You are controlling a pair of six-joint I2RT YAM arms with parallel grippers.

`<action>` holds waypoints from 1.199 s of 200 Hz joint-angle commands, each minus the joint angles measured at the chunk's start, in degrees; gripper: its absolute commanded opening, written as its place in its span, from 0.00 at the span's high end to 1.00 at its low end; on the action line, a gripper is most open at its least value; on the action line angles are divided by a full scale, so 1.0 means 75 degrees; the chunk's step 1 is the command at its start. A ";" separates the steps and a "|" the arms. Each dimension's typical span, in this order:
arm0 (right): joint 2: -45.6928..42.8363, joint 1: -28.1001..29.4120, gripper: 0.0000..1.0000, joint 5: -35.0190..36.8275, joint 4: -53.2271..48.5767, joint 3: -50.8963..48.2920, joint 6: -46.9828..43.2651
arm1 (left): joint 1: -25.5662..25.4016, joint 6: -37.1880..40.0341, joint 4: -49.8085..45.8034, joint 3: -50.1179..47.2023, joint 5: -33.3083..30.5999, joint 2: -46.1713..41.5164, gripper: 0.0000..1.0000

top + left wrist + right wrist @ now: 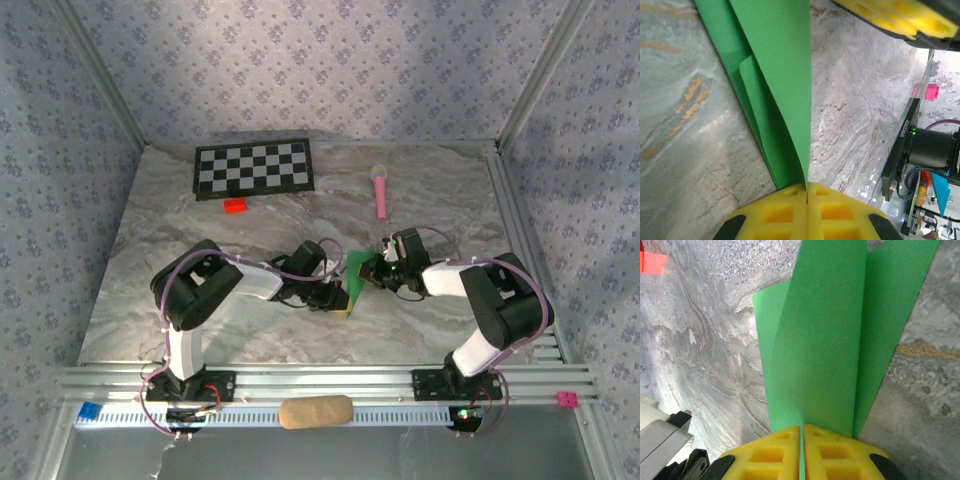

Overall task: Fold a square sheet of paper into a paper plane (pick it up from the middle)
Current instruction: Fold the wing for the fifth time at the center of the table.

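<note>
Square sheet of paper (357, 268): bright green, plain, unmarked; inner layers darker in shade.
Left claw (806, 189), right claw (802, 431): yellow pads, black behind.
Table (430, 325): grey marble, pale and brownish veins.
Checkerboard (254, 168): black-and-white squares, black border.
Microphone toy (381, 190): pink.
Small block (236, 206) near checkerboard: red.
Front rail (330, 380): silver; blue block (90, 411) at left end, pink block (567, 399) at right end.
Oblong pad (315, 411): tan.
Left arm (195, 300), right arm (500, 300): black and white, purple cables.
Walls (300, 60): blue-grey, repeating floral print.
</note>
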 commanded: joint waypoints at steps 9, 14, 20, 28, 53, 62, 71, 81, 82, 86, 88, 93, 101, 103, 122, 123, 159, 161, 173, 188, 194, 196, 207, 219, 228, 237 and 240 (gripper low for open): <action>0.0349 0.0076 0.88 0.0515 -0.0849 -0.0063 -0.0155 | -0.0257 0.0151 -0.1477 -0.0414 0.0360 0.0073 0.96; 0.0354 0.0087 0.88 0.0514 -0.0849 -0.0051 -0.0152 | -0.0259 0.0165 -0.1480 -0.0417 0.0378 0.0072 0.96; 0.0362 0.0088 0.88 0.0515 -0.0852 -0.0050 -0.0147 | -0.0268 0.0162 -0.1485 -0.0412 0.0375 0.0078 0.95; 0.0364 0.0087 0.88 0.0515 -0.0863 -0.0048 -0.0145 | -0.0268 0.0160 -0.1485 -0.0421 0.0388 0.0055 0.91; 0.0328 0.0099 0.88 0.0525 -0.0863 -0.0050 -0.0133 | -0.0268 0.0201 -0.1576 -0.0452 0.0335 0.0002 0.90; 0.0319 0.0105 0.88 0.0544 -0.0878 -0.0050 -0.0147 | -0.0268 0.0201 -0.1580 -0.0475 0.0359 0.0001 0.93; 0.0319 0.0106 0.88 0.0538 -0.0890 -0.0039 -0.0146 | -0.0278 0.0173 -0.1548 -0.0507 0.0354 -0.0009 0.96; 0.0317 0.0111 0.88 0.0539 -0.0899 -0.0047 -0.0155 | -0.0279 0.0172 -0.1490 -0.0539 0.0381 -0.0010 0.99; 0.0316 0.0111 0.88 0.0539 -0.0899 -0.0048 -0.0156 | -0.0279 0.0172 -0.1487 -0.0539 0.0395 -0.0010 0.99; 0.0304 0.0111 0.88 0.0538 -0.0910 -0.0039 -0.0151 | -0.0279 0.0173 -0.1485 -0.0546 0.0413 -0.0002 1.00; 0.0304 0.0111 0.88 0.0538 -0.0910 -0.0039 -0.0152 | -0.0279 0.0178 -0.1496 -0.0536 0.0418 0.0006 1.00; 0.0306 0.0111 0.88 0.0538 -0.0920 -0.0049 -0.0146 | -0.0278 0.0193 -0.1544 -0.0530 0.0396 0.0022 1.00; 0.0322 0.0111 0.88 0.0550 -0.0932 -0.0039 -0.0153 | -0.0279 0.0218 -0.1588 -0.0523 0.0359 0.0035 0.99; 0.0317 0.0105 0.88 0.0550 -0.0939 -0.0038 -0.0149 | -0.0279 0.0212 -0.1581 -0.0518 0.0361 0.0042 0.99; 0.0307 0.0111 0.88 0.0557 -0.0960 -0.0044 -0.0166 | -0.0280 0.0220 -0.1595 -0.0549 0.0381 0.0037 0.89; 0.0305 0.0111 0.88 0.0559 -0.0959 -0.0047 -0.0161 | -0.0285 0.0225 -0.1598 -0.0550 0.0377 0.0031 0.89; 0.0336 0.0121 0.88 0.0561 -0.0957 -0.0045 -0.0166 | -0.0291 0.0274 -0.1662 -0.0584 0.0415 0.0016 1.00; 0.0329 0.0122 0.88 0.0561 -0.0951 -0.0043 -0.0158 | -0.0291 0.0276 -0.1667 -0.0577 0.0410 0.0014 1.00; 0.0329 0.0123 0.88 0.0579 -0.0945 -0.0047 -0.0148 | -0.0291 0.0288 -0.1673 -0.0587 0.0445 0.0013 1.00; 0.0338 0.0123 0.88 0.0598 -0.0945 -0.0057 -0.0134 | -0.0291 0.0321 -0.1735 -0.0590 0.0446 -0.0011 0.96; 0.0330 0.0123 0.88 0.0597 -0.0929 -0.0053 -0.0139 | -0.0288 0.0317 -0.1736 -0.0601 0.0441 -0.0033 0.94; 0.0336 0.0123 0.88 0.0600 -0.0932 -0.0060 -0.0137 | -0.0290 0.0322 -0.1732 -0.0605 0.0446 -0.0039 0.94; 0.0344 0.0123 0.88 0.0599 -0.0934 -0.0063 -0.0137 | -0.0296 0.0332 -0.1731 -0.0625 0.0466 -0.0077 0.90; 0.0349 0.0123 0.88 0.0597 -0.0934 -0.0050 -0.0143 | -0.0297 0.0326 -0.1743 -0.0667 0.0474 -0.0165 0.88; 0.0342 0.0123 0.88 0.0608 -0.0945 -0.0063 -0.0142 | -0.0303 0.0331 -0.1754 -0.0700 0.0455 -0.0255 0.88; 0.0350 0.0122 0.88 0.0608 -0.0938 -0.0059 -0.0142 | -0.0303 0.0317 -0.1754 -0.0760 0.0411 -0.0380 0.88; 0.0353 0.0123 0.88 0.0608 -0.0944 -0.0064 -0.0134 | -0.0303 0.0308 -0.1760 -0.0777 0.0387 -0.0436 0.88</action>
